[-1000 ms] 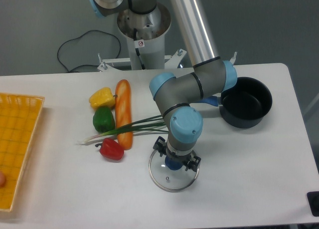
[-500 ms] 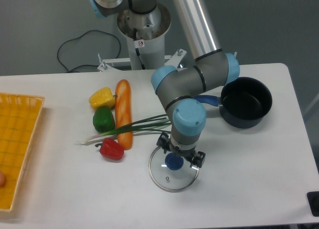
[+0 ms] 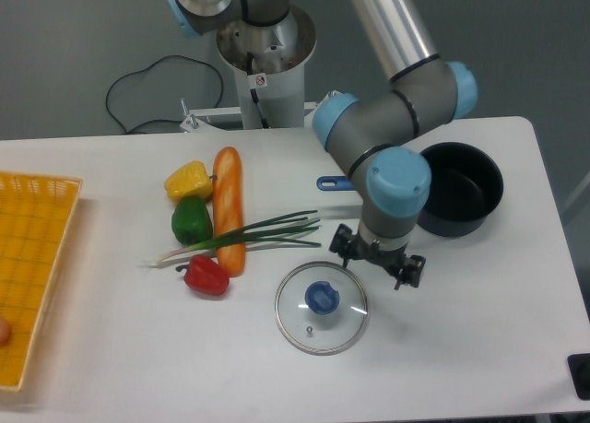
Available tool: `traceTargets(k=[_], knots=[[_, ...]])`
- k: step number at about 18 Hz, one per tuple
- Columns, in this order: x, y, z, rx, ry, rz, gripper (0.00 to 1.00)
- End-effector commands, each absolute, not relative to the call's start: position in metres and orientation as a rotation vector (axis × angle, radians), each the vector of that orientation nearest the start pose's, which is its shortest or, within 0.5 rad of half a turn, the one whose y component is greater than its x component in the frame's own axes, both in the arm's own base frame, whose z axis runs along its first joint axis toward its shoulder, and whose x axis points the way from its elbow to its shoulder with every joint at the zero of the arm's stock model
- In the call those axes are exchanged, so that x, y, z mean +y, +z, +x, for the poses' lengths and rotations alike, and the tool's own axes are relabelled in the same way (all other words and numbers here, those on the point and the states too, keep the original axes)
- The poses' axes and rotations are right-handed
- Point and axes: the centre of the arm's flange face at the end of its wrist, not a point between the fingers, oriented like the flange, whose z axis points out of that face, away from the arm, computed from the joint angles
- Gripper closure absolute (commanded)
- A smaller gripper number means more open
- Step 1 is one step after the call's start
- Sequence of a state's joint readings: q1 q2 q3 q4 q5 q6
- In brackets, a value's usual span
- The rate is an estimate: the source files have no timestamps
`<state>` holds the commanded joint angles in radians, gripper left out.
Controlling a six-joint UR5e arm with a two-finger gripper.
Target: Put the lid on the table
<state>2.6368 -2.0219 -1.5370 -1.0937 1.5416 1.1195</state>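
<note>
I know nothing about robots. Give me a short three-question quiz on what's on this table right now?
1. True or false: the end effector is gripping the lid.
2. What lies across the baguette? A) green onions B) cable C) spoon
3. What colour is the lid's knob?

Key: 1. False; the lid lies flat on the table, the end effector up and to its right. 2. A, the green onions. 3. Blue.
</note>
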Motion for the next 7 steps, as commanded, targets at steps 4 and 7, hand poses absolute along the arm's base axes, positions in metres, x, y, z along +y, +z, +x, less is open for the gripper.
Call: traceTargets(k=[4,7], knots=[[0.397,0.303,-0.522,0.211,0.061,-3.128,0.0],[0.386,0.309,-0.528,0.302,0.075,-3.119,0.0]])
